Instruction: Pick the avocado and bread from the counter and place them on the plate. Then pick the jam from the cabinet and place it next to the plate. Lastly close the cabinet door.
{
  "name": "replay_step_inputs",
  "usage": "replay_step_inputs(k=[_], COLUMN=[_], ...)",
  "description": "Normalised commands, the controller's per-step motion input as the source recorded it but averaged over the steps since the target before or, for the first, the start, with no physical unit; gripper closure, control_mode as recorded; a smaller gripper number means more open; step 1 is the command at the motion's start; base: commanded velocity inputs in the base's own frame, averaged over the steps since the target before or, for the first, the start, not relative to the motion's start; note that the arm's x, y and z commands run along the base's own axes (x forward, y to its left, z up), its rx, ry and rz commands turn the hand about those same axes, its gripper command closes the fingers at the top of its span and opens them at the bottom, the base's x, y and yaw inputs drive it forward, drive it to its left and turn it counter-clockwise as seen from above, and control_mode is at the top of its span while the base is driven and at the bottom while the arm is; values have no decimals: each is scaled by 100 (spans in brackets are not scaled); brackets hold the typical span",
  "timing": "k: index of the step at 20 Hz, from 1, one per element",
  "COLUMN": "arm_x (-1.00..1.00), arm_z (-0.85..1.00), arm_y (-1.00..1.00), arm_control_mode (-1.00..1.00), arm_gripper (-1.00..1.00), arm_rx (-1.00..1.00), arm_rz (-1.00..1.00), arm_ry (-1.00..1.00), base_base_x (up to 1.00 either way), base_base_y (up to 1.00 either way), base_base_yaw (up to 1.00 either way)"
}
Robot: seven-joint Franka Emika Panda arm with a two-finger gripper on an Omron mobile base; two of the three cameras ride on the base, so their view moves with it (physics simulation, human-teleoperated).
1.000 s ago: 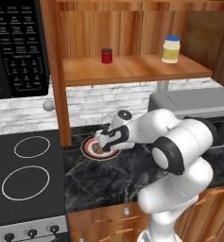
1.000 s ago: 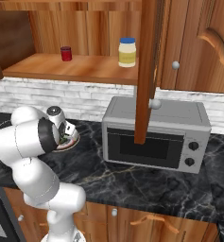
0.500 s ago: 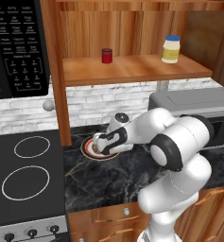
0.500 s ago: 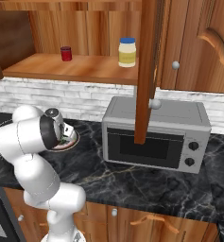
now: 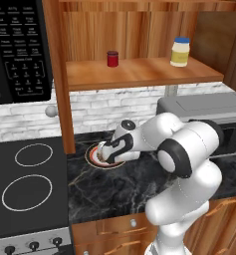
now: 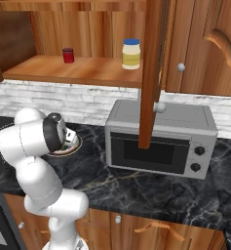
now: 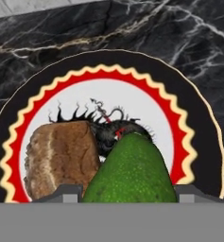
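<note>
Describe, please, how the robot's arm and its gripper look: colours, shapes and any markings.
The arm is glossy white, built of thick rounded segments with dark grey to black bands at the joints. No cables or markings are visible. The gripper ends in two small dark grey fingertips with blunt, flat tops, seen in the hand view.

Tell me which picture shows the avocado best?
The hand view: the avocado sits big and green on the plate, beside the bread. In both base views the robot's arm mostly hides the plate, so no green is clear there.
</note>
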Motion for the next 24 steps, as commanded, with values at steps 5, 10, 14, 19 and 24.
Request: replay_step_inputs(k=[5,10,14,19,24], arm_x=[3,0,4,0,0], arm_z=[-11,-6,0,32,57], arm_y=[0,0,0,0,0], arm_control_mode=[-100,-100,-100,-100,-100], arm_gripper=[-100,-100,-100,-100,-100], arm_rx=[0,0,0,0,0], arm_rz=[3,4,4,1,0], arm_ry=[0,0,-1,-9,-12], base_base_x=[0,0,0,0,0], base_base_y=[0,0,0,0,0], base_base_yaw=[0,0,0,0,0])
